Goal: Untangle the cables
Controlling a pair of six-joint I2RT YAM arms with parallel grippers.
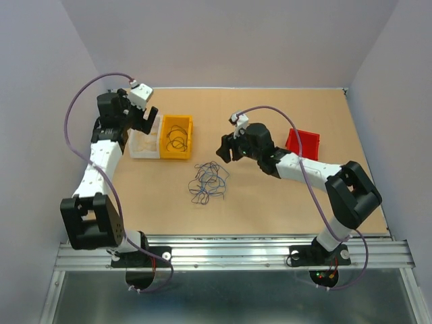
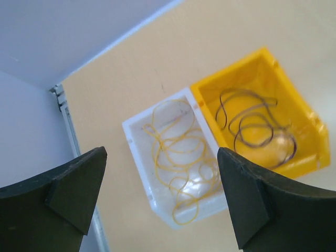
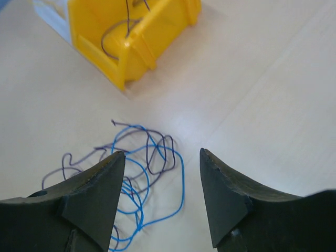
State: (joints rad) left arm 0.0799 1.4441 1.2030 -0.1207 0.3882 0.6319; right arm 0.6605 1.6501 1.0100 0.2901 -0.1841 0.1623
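The tan wooden surface (image 1: 270, 202) carries three small bins and one loose tangle. The yellow bin (image 1: 174, 154) stands left of centre. A white bin (image 1: 143, 154) sits against the yellow bin's left side. A red bin (image 1: 305, 143) lies well apart to the yellow bin's right. The cables (image 1: 208, 181), thin blue and dark loops, lie on the bare surface near the yellow bin, in front of it and slightly to its right.
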